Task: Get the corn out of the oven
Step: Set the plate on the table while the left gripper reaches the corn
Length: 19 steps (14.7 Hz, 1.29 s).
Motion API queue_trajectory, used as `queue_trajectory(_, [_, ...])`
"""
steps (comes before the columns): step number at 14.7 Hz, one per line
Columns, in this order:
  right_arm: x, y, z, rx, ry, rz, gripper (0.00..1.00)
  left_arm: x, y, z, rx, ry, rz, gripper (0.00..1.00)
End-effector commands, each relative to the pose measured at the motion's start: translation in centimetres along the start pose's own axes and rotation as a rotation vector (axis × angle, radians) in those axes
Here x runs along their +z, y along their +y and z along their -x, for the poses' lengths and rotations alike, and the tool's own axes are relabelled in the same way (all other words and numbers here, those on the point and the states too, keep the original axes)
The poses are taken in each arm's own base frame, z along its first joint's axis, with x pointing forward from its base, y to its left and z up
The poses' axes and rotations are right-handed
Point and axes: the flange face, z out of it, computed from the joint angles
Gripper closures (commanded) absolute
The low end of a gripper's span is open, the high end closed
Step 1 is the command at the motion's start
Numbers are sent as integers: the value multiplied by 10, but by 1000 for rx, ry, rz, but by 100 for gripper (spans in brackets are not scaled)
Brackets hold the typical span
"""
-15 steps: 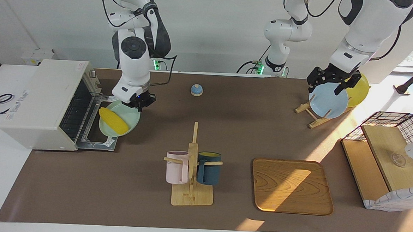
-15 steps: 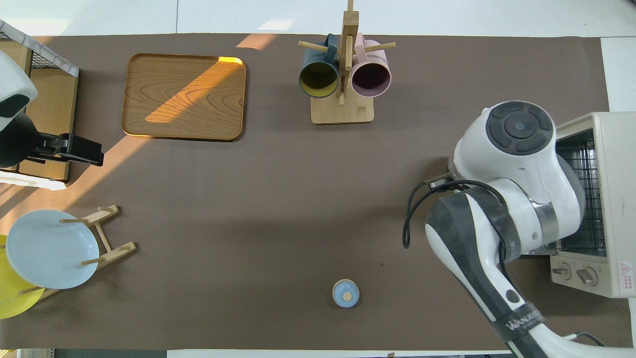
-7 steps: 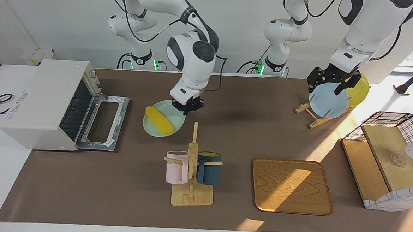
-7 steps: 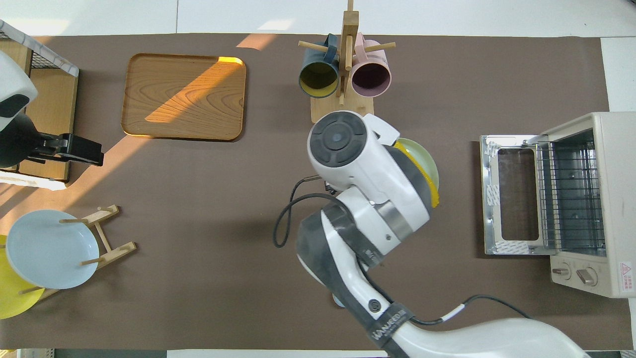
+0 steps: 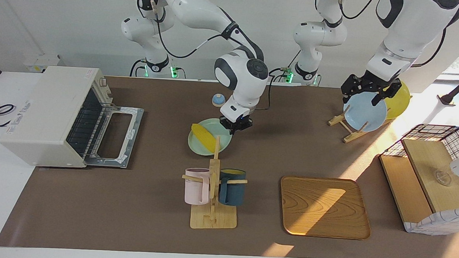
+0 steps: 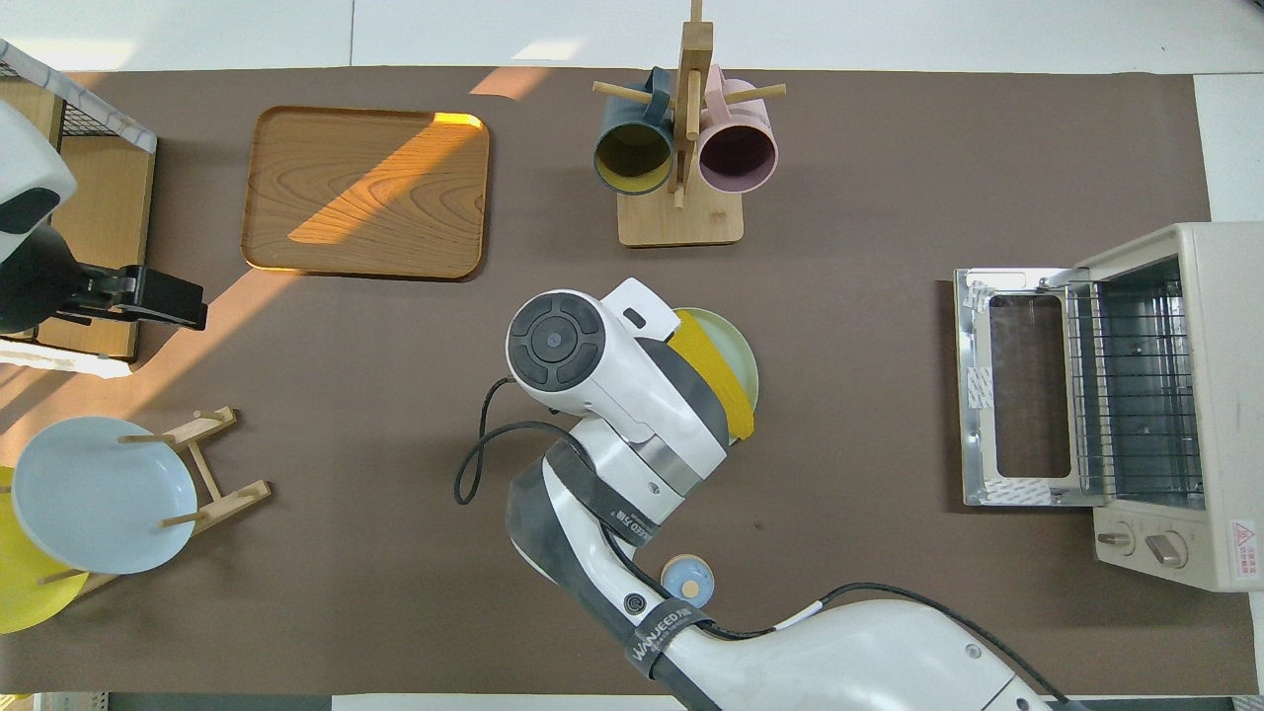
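Observation:
The yellow corn (image 5: 204, 137) (image 6: 713, 380) lies on a pale green plate (image 5: 213, 146) (image 6: 743, 354), out of the oven and low over the middle of the table, next to the mug rack. My right gripper (image 5: 234, 128) is shut on that plate's rim; in the overhead view its wrist hides the fingers. The white oven (image 5: 47, 113) (image 6: 1210, 405) stands at the right arm's end with its door (image 5: 116, 135) (image 6: 1017, 395) dropped open and its wire rack bare. My left gripper (image 5: 368, 92) (image 6: 163, 301) waits open in the air at the left arm's end, holding nothing.
A wooden mug rack (image 5: 213, 191) with a pink and a dark blue mug stands just beside the plate. A wooden tray (image 5: 325, 206), a plate stand with a blue plate (image 5: 366, 112) and a yellow one, a small blue knob (image 5: 218, 100) and a wire-and-wood shelf (image 5: 433, 175) are also here.
My right arm has carried the green plate with the corn from the open oven door to the middle of the table. The left arm has not moved.

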Motion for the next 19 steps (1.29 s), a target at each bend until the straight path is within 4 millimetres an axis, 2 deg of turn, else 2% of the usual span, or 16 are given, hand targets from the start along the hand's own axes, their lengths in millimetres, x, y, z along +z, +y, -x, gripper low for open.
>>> queue_trajectory(1, [-3,7,-6,54,6,-62,100,-4,0,7,-5,-6,8,0])
queue_trajectory(2, [-6,9,-9,59,12,-67,83,-4,0,8,-7,-6,8,0])
queue_trajectory(5, [-29,14,-20,65,32,-81,69,-2,0,7,-7,-9,8,0])
queue_trajectory(7, [-52,41,-33,85,43,-75,65,-2,0,9,-8,-3,7,0])
queue_trajectory(9, [-72,92,-47,3,10,-37,65,0,4,10,-25,-4,7,0])
queue_trajectory(11, [-83,159,-64,-17,-44,-8,65,8,15,15,-125,-8,8,0])
queue_trajectory(12, [-78,190,-69,-7,-72,1,67,15,32,18,-156,-7,15,0])
queue_trajectory(13, [-67,216,-69,4,-100,9,73,24,51,22,-196,-12,14,0])
queue_trajectory(15, [-37,262,-60,38,-143,18,100,40,87,25,-287,-13,13,0])
queue_trajectory(16, [-23,275,-54,49,-149,22,100,47,104,25,-321,-13,15,0])
queue_trajectory(18, [4,312,-43,71,-139,30,100,66,139,29,-392,-8,60,0])
queue_trajectory(19, [16,321,-37,55,-130,40,100,74,156,29,-425,3,79,0])
